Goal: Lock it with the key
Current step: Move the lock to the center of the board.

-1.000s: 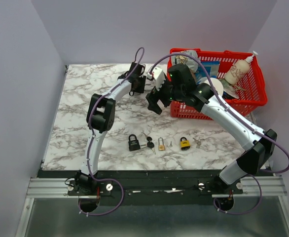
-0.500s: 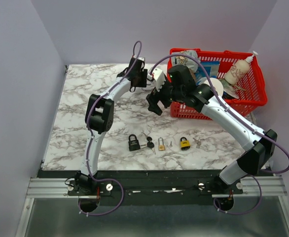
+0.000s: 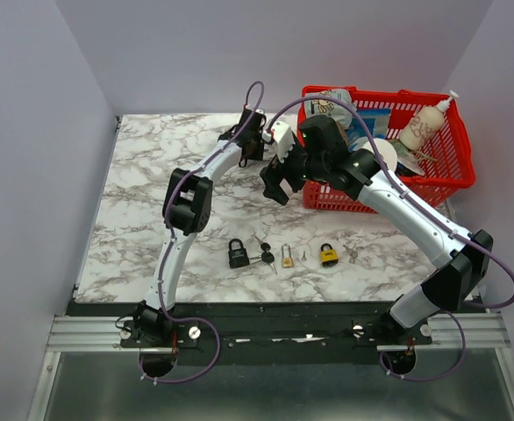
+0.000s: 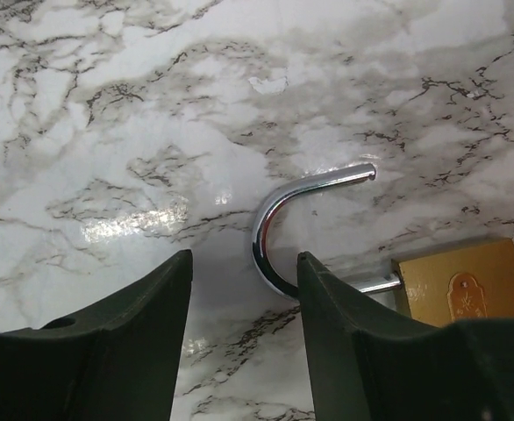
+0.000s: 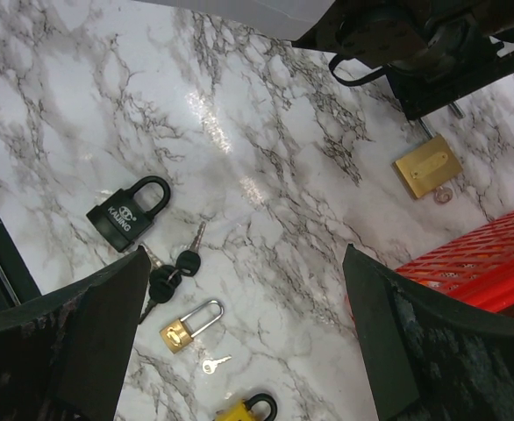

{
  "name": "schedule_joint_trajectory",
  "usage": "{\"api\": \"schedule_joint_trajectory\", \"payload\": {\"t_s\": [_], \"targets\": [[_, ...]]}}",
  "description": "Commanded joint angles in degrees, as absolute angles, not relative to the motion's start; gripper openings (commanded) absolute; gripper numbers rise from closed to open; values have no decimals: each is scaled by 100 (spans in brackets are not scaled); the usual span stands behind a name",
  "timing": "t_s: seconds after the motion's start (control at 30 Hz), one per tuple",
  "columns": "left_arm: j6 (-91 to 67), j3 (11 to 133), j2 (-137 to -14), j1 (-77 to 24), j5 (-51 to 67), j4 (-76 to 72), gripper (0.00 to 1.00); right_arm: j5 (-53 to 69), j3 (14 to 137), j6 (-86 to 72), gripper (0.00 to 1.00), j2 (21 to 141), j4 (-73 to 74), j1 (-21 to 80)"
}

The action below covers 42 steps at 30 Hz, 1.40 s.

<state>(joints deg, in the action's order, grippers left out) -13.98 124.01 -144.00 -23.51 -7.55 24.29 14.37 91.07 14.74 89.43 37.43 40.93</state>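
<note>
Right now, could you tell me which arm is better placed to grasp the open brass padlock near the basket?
Left: the left hand, open, hangs low over the brass padlock, one finger beside its open shackle. The right hand is open too but sits higher and off to the side.

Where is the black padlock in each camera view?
Top external: black padlock low in the picture, just left of centre.
Left wrist: not in it.
Right wrist: black padlock left of centre, lying flat.
Shared landmark: black-headed keys beside it, in both those views.
</note>
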Motion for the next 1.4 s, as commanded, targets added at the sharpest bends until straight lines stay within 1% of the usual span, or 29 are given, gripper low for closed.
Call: {"api": "schedule_joint_trajectory", "payload": {"t_s": [0.0,0.07,0.17,0.2,0.27,0.33,0.4,0.43,0.47,0.5,0.53,0.6,0.63,0.77,0.8,0.87,0.9,0.97,1.0,1.03,1.07,1.1,1.2,1.27,1.37], "targets": [[-1282,12824,-14651,-2505,-1091,3154,55,1415,9097,1362,100,8772,3753,4131],[-1388,12420,-14459,-2505,-1002,3164,53,1424,9140,1362,100,8780,3762,4131],[-1371,12042,-14239,-2444,-853,3427,46,1398,9193,1415,100,8754,3779,4131],[-1362,11911,-14151,-2409,-800,3506,41,1389,9193,1424,100,8737,3788,4131],[-1310,11270,-13774,-2233,-607,3463,37,1406,9176,1424,100,8728,3806,4131],[-1039,10595,-13362,-2119,-580,3305,29,1450,9158,1424,100,8675,3823,4131],[-905,10276,-13141,-1917,-502,3366,19,1468,9106,1433,100,8631,3823,4131],[-810,9987,-12922,-1855,-414,3410,18,1485,9088,1433,100,8605,3815,4131],[-722,9836,-12824,-1741,-352,3419,13,1485,9070,1433,100,8596,3814,4131],[-642,9731,-12736,-1697,-352,3558,4,1477,9027,1433,100,8578,3814,4131],[-537,9538,-12570,-1635,-325,3647,2,1494,9009,1433,100,8561,3814,4131],[-247,9300,-12385,-1434,-264,3787,0,1512,8956,1441,100,8517,3806,4131],[-116,9029,-12149,-1372,-246,3788,0,1503,8939,1450,100,8499,3797,4131],[885,8622,-11760,-1029,-369,3779,0,1564,8877,1476,100,8438,3806,4131],[1279,8605,-11681,-967,-82,3753,2,1573,8860,1477,100,8420,3806,4131],[1677,8613,-11409,-844,366,3753,16,1643,8833,1485,100,8411,3806,4131],[1966,8622,-11312,-818,604,3709,36,1652,8842,1485,100,8402,3823,4131],[2161,8631,-11005,-695,1211,3613,58,1687,8833,1485,100,8394,3841,4131],[2275,8648,-10908,-660,1404,3560,71,1696,8833,1485,100,8385,3867,4131],[2459,8709,-10742,-616,1876,3577,75,1688,8824,1485,100,8367,3876,4131],[2565,8719,-10671,-563,2064,3621,79,1670,8824,1494,100,8332,3876,4131],[2653,8736,-10600,-554,2318,3717,86,1670,8798,1503,100,8315,3876,4131],[3014,8614,-10380,-554,3118,3832,99,1670,8754,1503,100,8262,3885,4122],[3285,8569,-10467,-580,3365,3946,99,1687,8754,1503,100,8244,3885,4122],[3603,8850,-10888,-747,3253,4341,99,1705,8780,1520,100,8235,3902,4122]]}}
